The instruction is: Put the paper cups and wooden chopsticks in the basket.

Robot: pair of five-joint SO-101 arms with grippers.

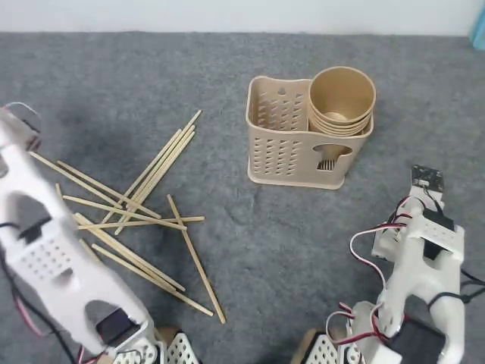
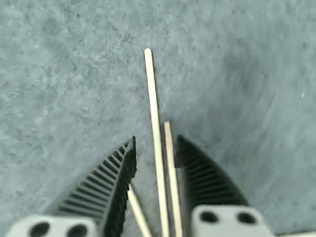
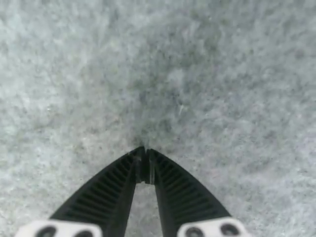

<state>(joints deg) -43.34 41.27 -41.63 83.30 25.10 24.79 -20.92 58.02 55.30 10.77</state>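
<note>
Left pincer point(image 2: 155, 139) standing open, two chopsticks point(image 2: 150, 89) lying between jaws, long axis running lengthwise with jaws, not across. Other chopsticks point(image 1: 144, 205) lying scattered on tabletop point(image 1: 265, 243), nearer left arm. Cups point(image 1: 341, 98) sitting stacked in basket point(image 1: 276, 152). Right pincer point(image 3: 146, 150) resting closed, empty.

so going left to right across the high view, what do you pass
left arm → wooden chopsticks → basket → paper cups stacked in its right end → right arm
</note>
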